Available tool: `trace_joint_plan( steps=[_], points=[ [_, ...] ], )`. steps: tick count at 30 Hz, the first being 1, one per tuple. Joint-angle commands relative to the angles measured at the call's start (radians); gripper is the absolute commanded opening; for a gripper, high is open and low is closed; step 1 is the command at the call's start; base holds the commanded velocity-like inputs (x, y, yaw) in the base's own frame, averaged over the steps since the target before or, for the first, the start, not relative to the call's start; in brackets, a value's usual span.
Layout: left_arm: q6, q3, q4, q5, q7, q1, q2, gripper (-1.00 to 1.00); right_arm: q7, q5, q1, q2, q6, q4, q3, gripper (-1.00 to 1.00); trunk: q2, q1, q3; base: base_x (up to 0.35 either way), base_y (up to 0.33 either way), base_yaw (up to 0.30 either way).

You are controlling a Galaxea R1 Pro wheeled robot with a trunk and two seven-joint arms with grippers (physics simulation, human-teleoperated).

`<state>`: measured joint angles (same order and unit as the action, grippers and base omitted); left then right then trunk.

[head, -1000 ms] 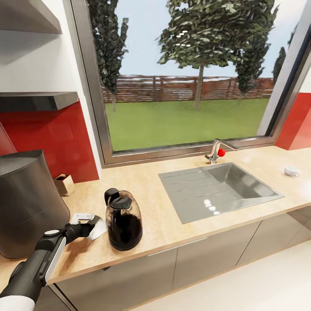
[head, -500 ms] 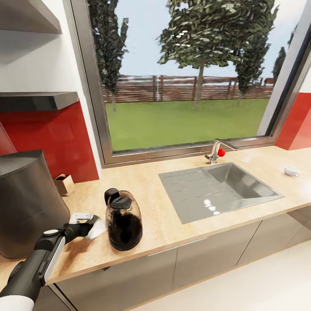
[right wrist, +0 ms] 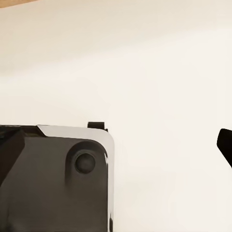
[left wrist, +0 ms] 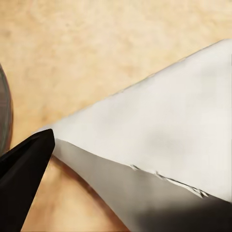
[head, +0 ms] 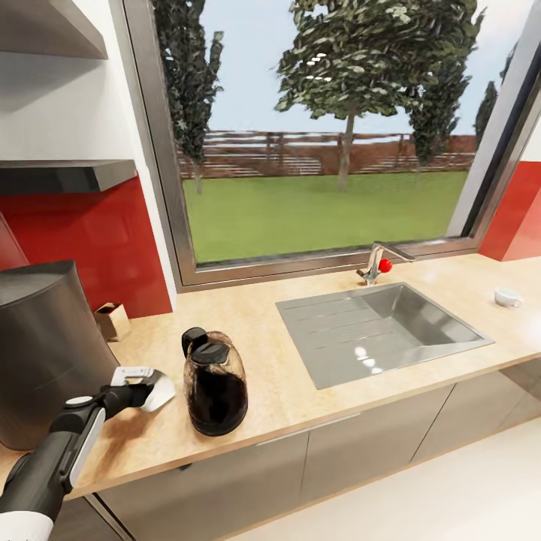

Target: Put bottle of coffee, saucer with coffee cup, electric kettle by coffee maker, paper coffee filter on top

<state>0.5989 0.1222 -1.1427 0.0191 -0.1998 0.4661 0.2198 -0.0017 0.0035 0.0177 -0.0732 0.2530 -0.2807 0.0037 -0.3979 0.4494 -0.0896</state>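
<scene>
Head view: left gripper [head: 139, 387] holds paper filter [head: 158, 392] beside kettle [head: 216, 383].

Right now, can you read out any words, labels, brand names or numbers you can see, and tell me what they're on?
No readable text.
The coffee maker, electric kettle and paper coffee filter held in the left gripper show no lettering.
The small brown box by the red wall is too small to tell.
</scene>
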Motion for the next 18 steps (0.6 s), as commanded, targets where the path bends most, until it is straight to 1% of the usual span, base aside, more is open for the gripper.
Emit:
trace_joint_plan(
  steps=[1, 8, 18],
  points=[
    [0.007, 0.002, -0.001, 0.002, -0.004, 0.001, 0.001, -1.00, 0.000, 0.000, 0.001, 0.000, 0.003, 0.000, 0.000, 1.00, -0.002, 0.001, -0.002, 0.000, 0.000, 0.000],
    [0.010, 0.004, -0.003, 0.003, -0.009, 0.010, 0.018, -1.00, -0.001, 0.000, 0.001, 0.000, 0.003, -0.001, -0.001, 1.00, -0.002, 0.001, -0.002, 0.000, 0.000, 0.000],
    [0.018, 0.004, -0.005, 0.008, -0.017, 0.015, 0.020, -1.00, -0.002, 0.000, 0.001, -0.001, 0.005, -0.002, -0.001, 1.00, -0.002, 0.001, -0.002, 0.000, 0.000, 0.000]
  ],
)
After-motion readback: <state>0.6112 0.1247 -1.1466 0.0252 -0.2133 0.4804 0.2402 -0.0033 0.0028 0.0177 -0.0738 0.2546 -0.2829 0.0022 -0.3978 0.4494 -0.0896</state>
